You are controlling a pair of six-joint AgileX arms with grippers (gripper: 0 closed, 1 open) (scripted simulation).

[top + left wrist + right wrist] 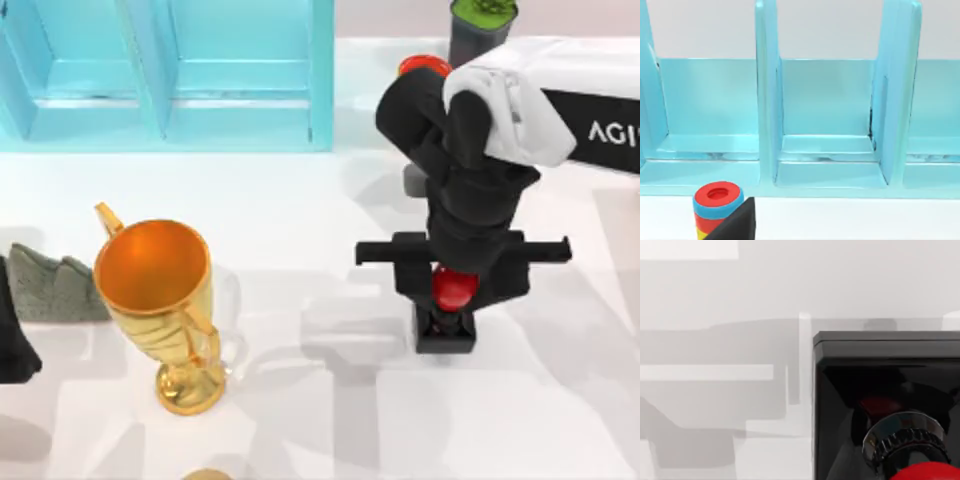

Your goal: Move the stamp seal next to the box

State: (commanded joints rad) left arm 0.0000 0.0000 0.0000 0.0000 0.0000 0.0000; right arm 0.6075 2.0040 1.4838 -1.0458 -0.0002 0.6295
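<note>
White table (300,200) with pale shadow patches, turquoise box (170,70) along its far edge, right gripper (455,285) clenched on stamp seal (450,305) at centre-right, gold cup (160,300) on the left, left arm (12,330) parked at left edge, jaw state unclear.

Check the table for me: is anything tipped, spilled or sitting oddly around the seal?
Nothing stands out. The stamp seal stands upright on the table under the right gripper. The gold cup is upright too, and the blue box sits square at the back.
</note>
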